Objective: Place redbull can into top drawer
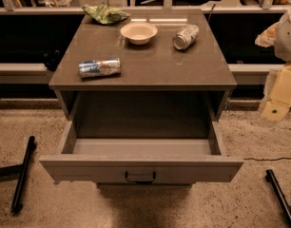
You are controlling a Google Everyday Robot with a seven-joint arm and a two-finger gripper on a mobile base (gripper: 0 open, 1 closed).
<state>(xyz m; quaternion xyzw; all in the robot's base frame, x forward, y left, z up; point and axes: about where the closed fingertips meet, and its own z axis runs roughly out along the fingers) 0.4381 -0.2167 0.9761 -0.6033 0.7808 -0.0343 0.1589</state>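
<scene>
The redbull can [99,67], blue and silver, lies on its side on the left front of the cabinet top [150,65]. The top drawer [140,167] is pulled wide open below it, and nothing shows inside. Its dark bail handle [140,177] sits at the centre of the front panel. My gripper [277,101] is a pale cream shape at the right edge of the view. It hangs beside the cabinet's right side higher than the cabinet top, well away from the can, and it holds nothing that I can see.
On the cabinet top stand a cream bowl [139,32], a stubby all-silver can [185,36] lying on its side, and a green bag [105,13] at the back left. Black bars lie on the floor at left [23,172] and right [281,196].
</scene>
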